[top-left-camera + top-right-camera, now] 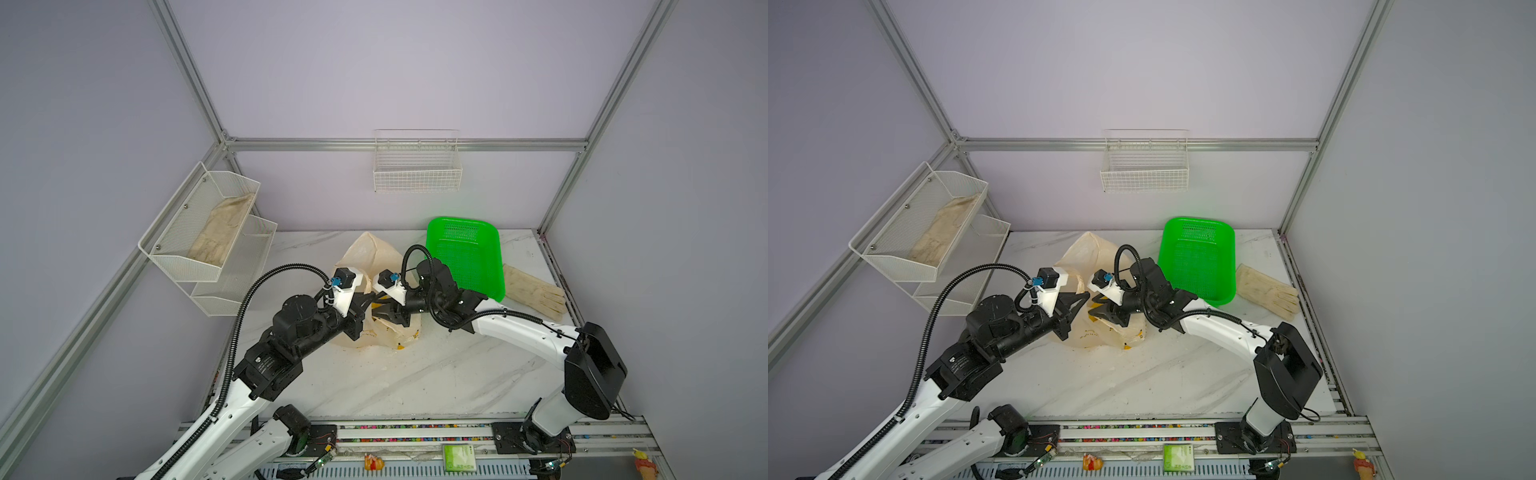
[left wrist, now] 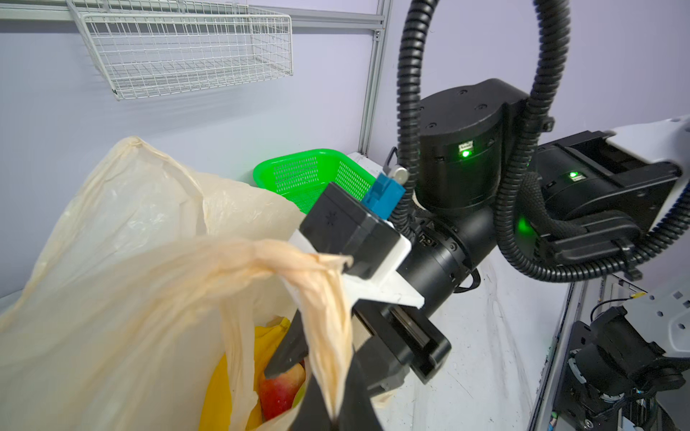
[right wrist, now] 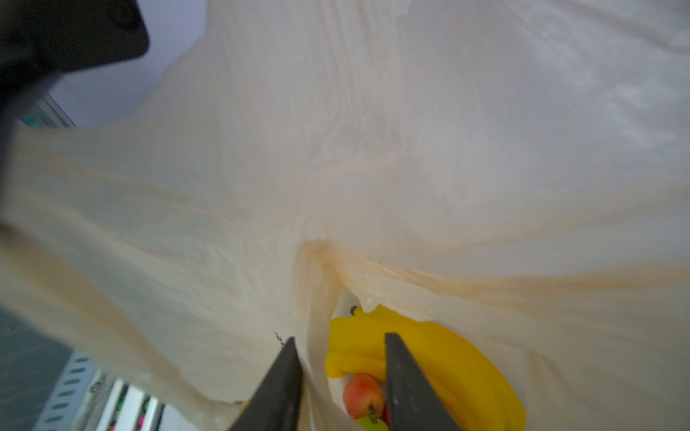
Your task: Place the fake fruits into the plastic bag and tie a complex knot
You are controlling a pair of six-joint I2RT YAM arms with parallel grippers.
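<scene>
Near the middle of the marble tabletop [image 1: 415, 374], the plastic bag [image 1: 365, 253] is standing with its mouth gaping, and both arms are meeting over it. The left gripper [image 1: 368, 299] is clenching a twisted handle loop [image 2: 321, 298] of the bag; in the left wrist view the strap is running down between its closed black fingers. The right gripper [image 3: 339, 336] is poking into the bag's mouth with its jaws standing apart, and a fold of the bag's rim is hanging between them, touching one finger. Inside the bag, a yellow banana bunch [image 3: 448, 354] is lying with a red fruit [image 3: 362, 395] resting against it. Just beside the right arm, a green mesh basket [image 1: 465, 257] is sitting near the back wall, and a beige glove [image 1: 536, 291] is lying next to it.
</scene>
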